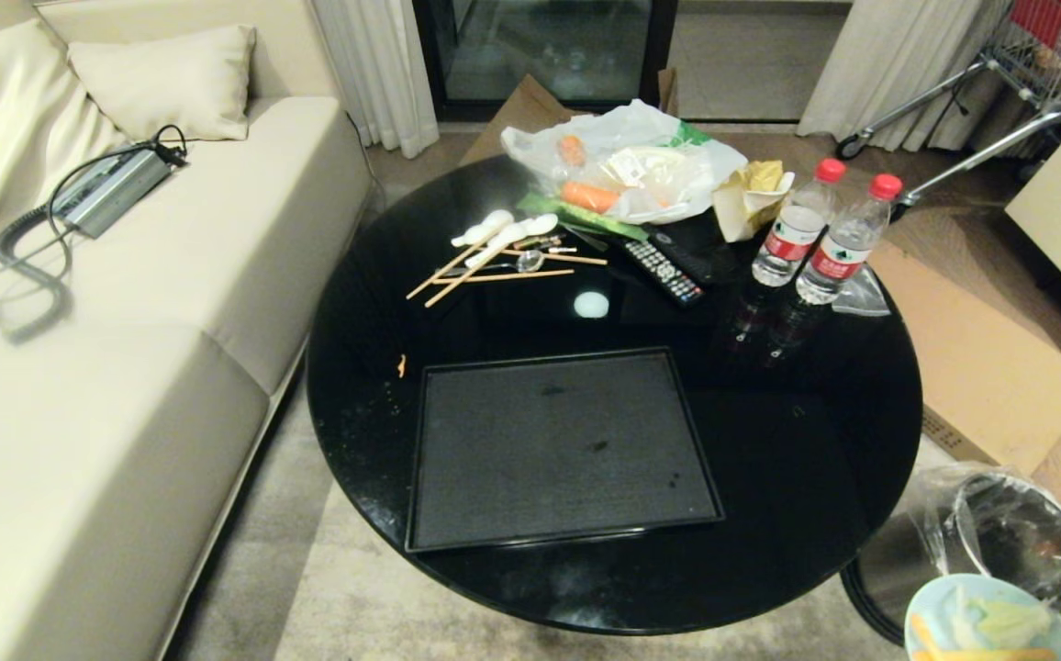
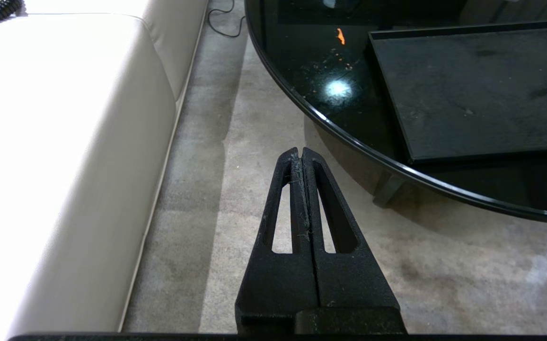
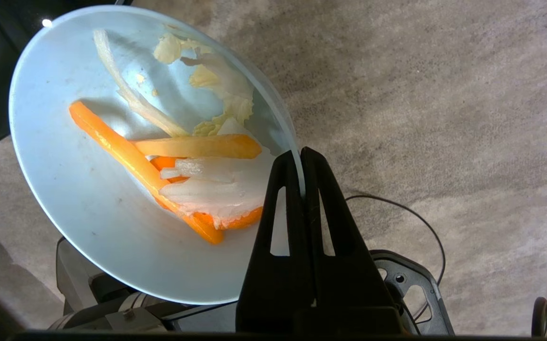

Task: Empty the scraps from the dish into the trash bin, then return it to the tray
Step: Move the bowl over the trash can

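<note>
Right gripper (image 3: pixel 300 158) clamped on the rim of the dish (image 3: pixel 89 199), one finger inside the bowl, one outside. Dish held off the table (image 1: pixel 797 477), over the carpet, just beside the trash bin (image 1: pixel 1017 532); open side faces up, slightly tilted. Scraps (image 3: pixel 179 161) remain inside: the longest carrot strip lies diagonally across the bowl, a shorter one crosses it, pale peelings heaped toward the gripped edge. In the head view the dish is cut off at the frame corner; the right arm itself is not visible there. Tray (image 1: pixel 457 514) bare on the table. Left gripper (image 2: pixel 300 154) closed, empty, held above table height, pointing toward the gap between sofa (image 2: pixel 65 142) and table.
</note>
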{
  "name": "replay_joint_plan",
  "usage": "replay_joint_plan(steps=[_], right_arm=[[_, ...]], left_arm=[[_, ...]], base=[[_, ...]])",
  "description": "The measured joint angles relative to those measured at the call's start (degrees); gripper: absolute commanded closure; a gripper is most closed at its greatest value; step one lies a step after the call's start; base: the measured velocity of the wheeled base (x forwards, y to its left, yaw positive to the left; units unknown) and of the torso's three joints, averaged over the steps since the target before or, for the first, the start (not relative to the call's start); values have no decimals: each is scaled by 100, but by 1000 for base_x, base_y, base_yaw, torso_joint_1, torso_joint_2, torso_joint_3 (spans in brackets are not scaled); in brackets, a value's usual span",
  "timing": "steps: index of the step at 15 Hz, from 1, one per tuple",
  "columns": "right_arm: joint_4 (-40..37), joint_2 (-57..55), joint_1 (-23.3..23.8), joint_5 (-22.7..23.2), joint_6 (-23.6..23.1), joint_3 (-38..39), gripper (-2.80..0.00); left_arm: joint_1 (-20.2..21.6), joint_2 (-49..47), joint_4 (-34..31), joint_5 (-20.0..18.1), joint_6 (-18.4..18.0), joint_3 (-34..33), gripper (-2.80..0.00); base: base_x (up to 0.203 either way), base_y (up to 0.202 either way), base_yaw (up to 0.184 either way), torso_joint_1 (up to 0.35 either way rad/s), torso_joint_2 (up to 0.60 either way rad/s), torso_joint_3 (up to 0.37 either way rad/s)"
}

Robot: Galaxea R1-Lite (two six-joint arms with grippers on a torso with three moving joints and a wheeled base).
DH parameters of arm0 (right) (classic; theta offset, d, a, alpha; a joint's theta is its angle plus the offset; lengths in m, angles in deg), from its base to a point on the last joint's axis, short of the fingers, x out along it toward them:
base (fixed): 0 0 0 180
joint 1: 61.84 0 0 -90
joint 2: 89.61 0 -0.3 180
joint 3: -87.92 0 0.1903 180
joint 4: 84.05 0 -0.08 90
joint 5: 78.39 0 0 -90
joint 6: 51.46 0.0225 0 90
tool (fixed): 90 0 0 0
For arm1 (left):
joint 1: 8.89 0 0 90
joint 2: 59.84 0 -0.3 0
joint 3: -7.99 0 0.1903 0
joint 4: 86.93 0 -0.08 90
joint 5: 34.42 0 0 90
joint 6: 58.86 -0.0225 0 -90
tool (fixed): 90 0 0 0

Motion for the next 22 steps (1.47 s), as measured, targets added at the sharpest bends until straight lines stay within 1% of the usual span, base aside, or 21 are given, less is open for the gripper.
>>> replay_joint_plan(steps=[14,16,22], right_arm=[[60,-24,-2,0,2,83,0],[66,-26,-2,4,0,85,0],[66,-28,2,-1,-5,116,0]], left_arm=[[0,0,-1,-17,-1,0,0],[-2,0,-1,-15,0,0,0],[-2,0,0,-13,2,0,0]], base=[[0,0,0,0,0,0],[3,-115,8,1,7,5],[0,-183,5,1,2,3]])
